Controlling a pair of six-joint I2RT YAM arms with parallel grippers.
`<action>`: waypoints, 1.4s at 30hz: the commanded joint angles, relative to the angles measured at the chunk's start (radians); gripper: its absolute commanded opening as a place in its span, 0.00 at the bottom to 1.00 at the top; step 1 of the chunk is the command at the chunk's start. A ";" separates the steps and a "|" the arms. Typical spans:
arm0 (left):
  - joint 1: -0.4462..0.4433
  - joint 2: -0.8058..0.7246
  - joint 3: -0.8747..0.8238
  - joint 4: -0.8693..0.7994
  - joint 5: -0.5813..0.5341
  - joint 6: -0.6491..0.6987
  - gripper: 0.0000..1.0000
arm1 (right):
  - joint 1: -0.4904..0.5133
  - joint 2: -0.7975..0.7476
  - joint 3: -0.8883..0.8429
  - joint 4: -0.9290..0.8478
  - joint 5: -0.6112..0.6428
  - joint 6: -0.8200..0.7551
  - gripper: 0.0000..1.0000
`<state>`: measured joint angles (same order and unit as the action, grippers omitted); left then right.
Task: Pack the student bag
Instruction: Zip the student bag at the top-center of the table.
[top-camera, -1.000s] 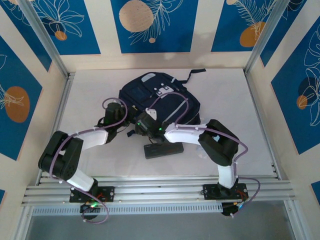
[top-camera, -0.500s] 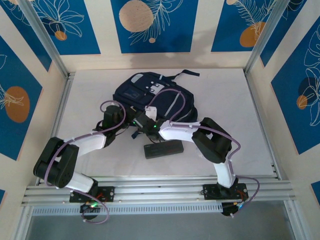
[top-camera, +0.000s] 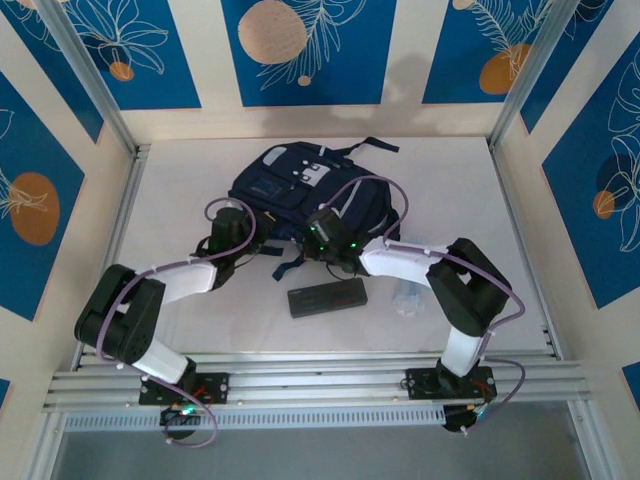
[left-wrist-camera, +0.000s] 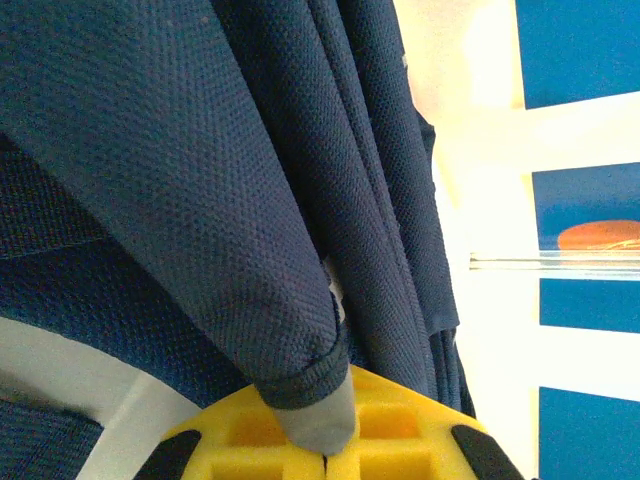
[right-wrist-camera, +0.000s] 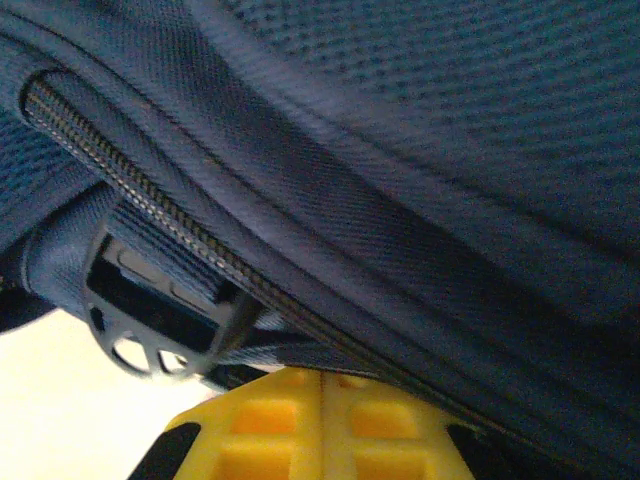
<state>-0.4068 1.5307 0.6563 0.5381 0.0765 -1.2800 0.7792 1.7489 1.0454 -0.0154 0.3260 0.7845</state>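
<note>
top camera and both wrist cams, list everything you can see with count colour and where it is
backpack: 1, dark navy with pale stripes, far middle of the table
case: 1, black, flat oblong, just in front of the backpack
clear plastic thing: 1, see-through, right of the case; too faint to name
buckle: 1, black, on a backpack strap below the zip
table: 1, white
wall panels: several, blue with orange circles, around the table
left gripper: 1, yellow fingers, shut on a backpack fabric edge
right gripper: 1, yellow fingers, shut, at the backpack's zip edge
</note>
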 joint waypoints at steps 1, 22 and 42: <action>0.017 0.010 0.051 0.067 0.026 0.028 0.00 | -0.046 -0.036 -0.039 -0.056 -0.090 -0.031 0.00; -0.015 -0.024 0.023 0.145 0.077 -0.070 0.00 | 0.040 0.114 0.073 0.085 -0.035 0.112 0.27; -0.062 -0.073 -0.016 0.113 0.079 -0.102 0.00 | 0.052 0.246 0.265 0.141 0.284 0.021 0.00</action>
<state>-0.4290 1.5173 0.6559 0.5915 0.0723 -1.3792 0.8581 1.9945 1.2724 0.0269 0.5240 0.8272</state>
